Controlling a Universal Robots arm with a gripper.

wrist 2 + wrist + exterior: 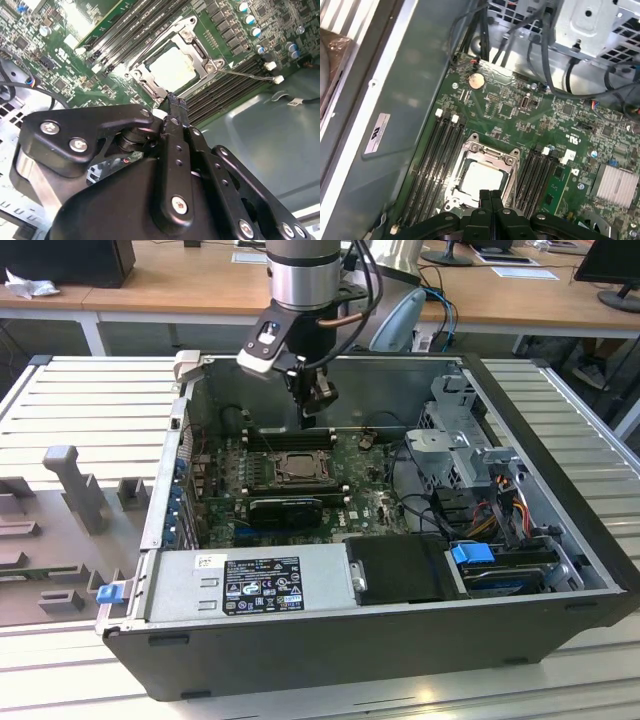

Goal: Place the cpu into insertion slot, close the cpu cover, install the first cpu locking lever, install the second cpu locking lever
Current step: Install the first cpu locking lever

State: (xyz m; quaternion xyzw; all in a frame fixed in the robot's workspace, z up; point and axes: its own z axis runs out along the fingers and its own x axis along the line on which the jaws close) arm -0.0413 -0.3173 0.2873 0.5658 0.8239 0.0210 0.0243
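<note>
We find clear room above the cpu cover (492,151). Memory slots (437,155) flank it closely, while cables (425,512) and the drive cage (452,436) crowd the exterior view's right.

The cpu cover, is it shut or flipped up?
Shut: in the first wrist view the cpu cover lies flat, not raised, framing the pale cpu.

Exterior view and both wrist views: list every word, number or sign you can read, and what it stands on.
Black sticker on the silver metal power supply box: print too small to read.
Small white sticker on the same box: unreadable.
White label on the grey metal case wall: too small to read.
White print on the green motherboard: unreadable.
No text can be quoted.
</note>
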